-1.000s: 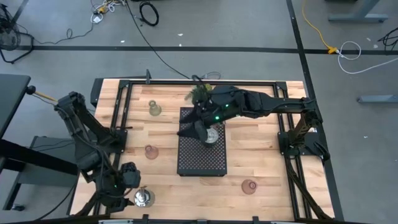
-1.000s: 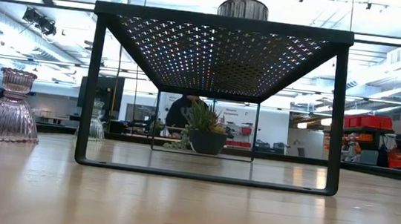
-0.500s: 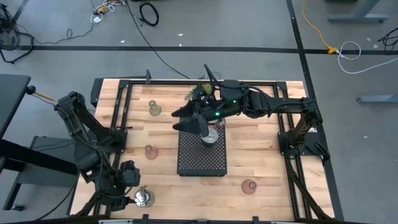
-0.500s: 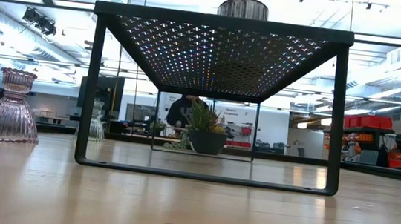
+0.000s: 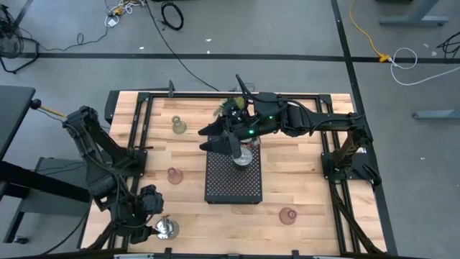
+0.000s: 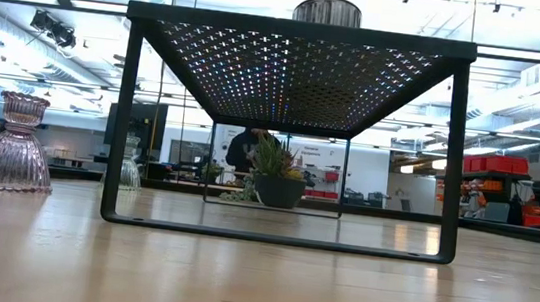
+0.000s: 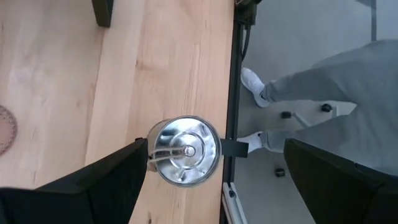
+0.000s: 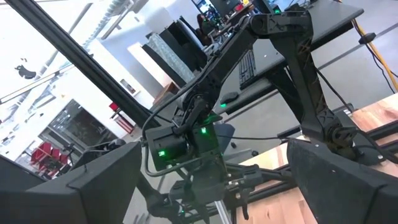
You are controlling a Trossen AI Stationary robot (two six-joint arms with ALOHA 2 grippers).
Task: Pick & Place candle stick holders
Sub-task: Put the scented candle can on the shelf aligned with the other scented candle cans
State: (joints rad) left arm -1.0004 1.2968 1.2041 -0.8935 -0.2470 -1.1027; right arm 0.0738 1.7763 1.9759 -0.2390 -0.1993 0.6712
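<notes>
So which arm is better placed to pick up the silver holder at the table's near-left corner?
The left. Its gripper is tilted toward that silver holder, fingers open on either side. The right gripper is away over the black tray.

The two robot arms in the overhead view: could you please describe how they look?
Both the left arm and the right arm are dark, jointed and bulky at the wrists. Small green lights glow on each wrist. The left gripper and right gripper have broad, flat black fingers.
</notes>
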